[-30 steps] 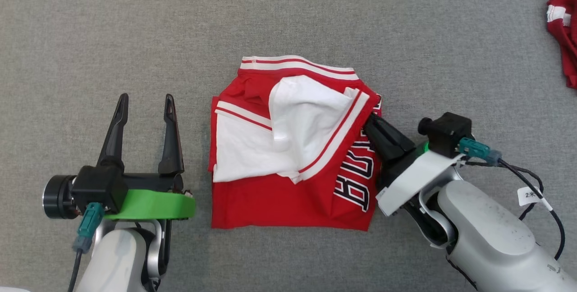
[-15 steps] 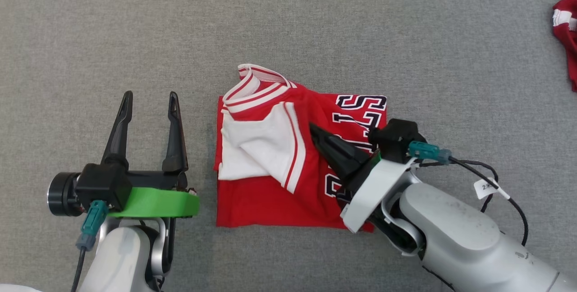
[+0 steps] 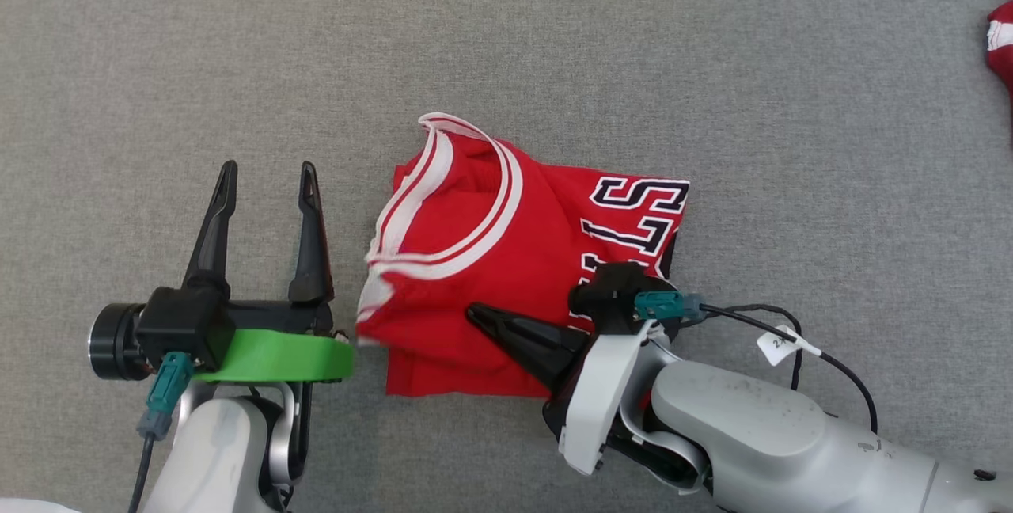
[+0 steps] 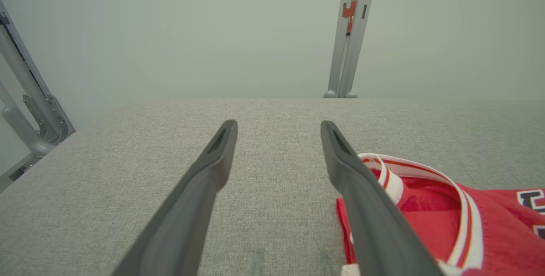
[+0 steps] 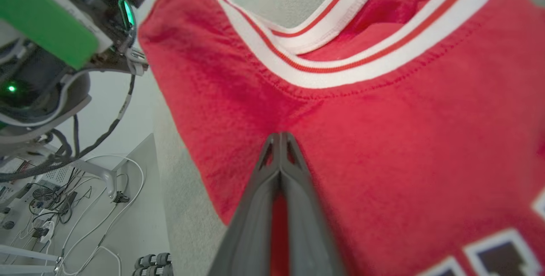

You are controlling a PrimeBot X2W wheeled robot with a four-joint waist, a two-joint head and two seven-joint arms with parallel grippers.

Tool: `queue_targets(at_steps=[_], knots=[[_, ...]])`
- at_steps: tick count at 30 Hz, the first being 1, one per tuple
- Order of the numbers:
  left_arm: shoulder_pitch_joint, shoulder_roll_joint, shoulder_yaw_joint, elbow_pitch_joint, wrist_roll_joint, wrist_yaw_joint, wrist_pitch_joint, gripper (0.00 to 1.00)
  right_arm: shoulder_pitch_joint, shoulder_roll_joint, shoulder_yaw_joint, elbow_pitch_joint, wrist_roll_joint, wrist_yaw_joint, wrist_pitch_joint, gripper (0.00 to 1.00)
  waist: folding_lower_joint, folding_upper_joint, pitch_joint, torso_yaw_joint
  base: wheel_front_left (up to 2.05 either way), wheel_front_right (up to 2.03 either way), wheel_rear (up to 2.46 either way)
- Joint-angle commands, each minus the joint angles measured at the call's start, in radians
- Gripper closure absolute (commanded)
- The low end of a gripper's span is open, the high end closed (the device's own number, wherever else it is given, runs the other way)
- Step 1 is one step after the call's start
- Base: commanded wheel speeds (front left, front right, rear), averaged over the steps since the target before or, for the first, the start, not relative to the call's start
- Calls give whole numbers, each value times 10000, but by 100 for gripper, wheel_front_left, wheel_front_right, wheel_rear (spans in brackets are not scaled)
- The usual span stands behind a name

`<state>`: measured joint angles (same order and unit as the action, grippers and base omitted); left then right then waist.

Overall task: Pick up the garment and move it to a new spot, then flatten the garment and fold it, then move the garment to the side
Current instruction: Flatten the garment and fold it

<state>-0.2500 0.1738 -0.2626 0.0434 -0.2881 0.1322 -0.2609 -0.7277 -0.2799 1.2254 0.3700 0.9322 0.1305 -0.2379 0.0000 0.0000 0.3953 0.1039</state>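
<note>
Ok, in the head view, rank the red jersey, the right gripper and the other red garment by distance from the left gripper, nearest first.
From the left gripper:
1. red jersey, just to its right.
2. right gripper, farther right, over the jersey's lower part.
3. other red garment, at the view's far right edge.

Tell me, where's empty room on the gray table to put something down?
Free: the wide gray surface beyond the red jersey, and the strip left of the left gripper. Crowded: the near middle, where the right gripper pinches the jersey.
</note>
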Motion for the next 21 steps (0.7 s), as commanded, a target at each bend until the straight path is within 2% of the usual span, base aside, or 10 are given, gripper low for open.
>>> queue_targets(at_steps=[1, 9, 13, 16, 17, 18, 19, 21], knots=[[-95, -19, 20, 32, 48, -17, -44, 0, -75, 36, 163, 110, 164, 4, 140, 100, 0, 0, -5, 12, 0, 0, 0], [44, -69, 105, 69, 34, -22, -47, 0, -244, -263, 461, 196, -222, 4, 864, 100, 0, 0, -89, -8, 0, 0, 0], [219, -68, 177, 85, 14, -15, -48, 0, -28, -819, 455, -651, -492, 2, 660, 100, 0, 0, -238, -93, 0, 0, 0], [335, 22, 247, 96, 61, 40, -48, 0, 323, -1462, 49, -1413, -680, 2, 477, 100, 0, 0, -400, -240, 0, 0, 0], [385, 52, 267, 106, 72, 60, -49, 0, 481, -1643, -204, -1626, -727, 2, 380, 87, 0, 0, -450, -288, 0, 0, 0], [439, 78, 288, 110, 82, 85, -49, 0, 679, -1859, -570, -1860, -797, 2, 280, 51, 0, 0, -511, -353, 0, 0, 0], [475, 110, 299, 110, 94, 92, -49, 0, 883, -2024, -911, -2042, -865, 2, 211, 0, 0, 0, -549, -396, 0, 0, 0], [558, 177, 334, 93, 129, 120, -47, 0, 1396, -2306, -1937, -2370, -1080, 2, 26, 0, 0, 0, -644, -508, 0, 0, 0]])
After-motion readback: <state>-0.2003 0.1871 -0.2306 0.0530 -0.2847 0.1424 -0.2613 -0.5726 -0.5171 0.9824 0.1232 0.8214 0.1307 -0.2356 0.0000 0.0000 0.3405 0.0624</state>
